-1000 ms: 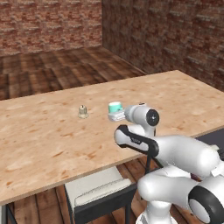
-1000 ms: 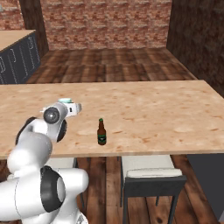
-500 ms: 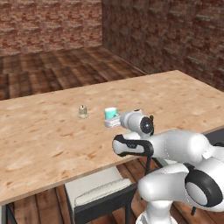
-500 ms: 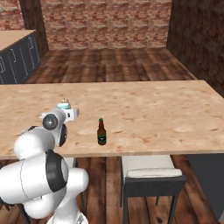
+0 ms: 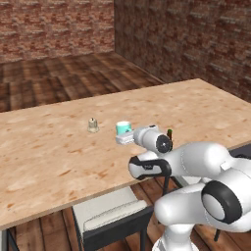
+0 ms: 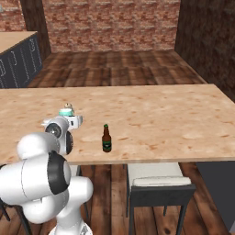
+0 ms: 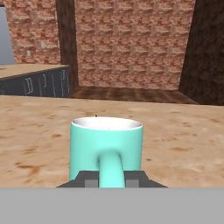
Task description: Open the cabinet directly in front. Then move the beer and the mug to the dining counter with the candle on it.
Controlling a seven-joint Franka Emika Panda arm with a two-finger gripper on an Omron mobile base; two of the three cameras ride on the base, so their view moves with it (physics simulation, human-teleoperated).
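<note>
Beer (image 6: 106,139): delivered, upright on bench (image 6: 174,119). Mug (image 7: 106,148): over bench beside candle (image 5: 92,125), jaws clamped on its handle (release outstanding). Gripper (image 7: 111,178) level.

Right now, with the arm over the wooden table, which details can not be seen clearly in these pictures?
- Whether the mint-green ceramic mug touches the light wood-grain table top: hand view, the grey band cuts off its base.
- Pincer fingertips: hand view, the mug's handle sits between them, contact hidden.
- Small dark brown glass bottle: left base view, the arm covers nearly all of it; its label is too small to read.
- Tiny pale candle: too small for detail.
</note>
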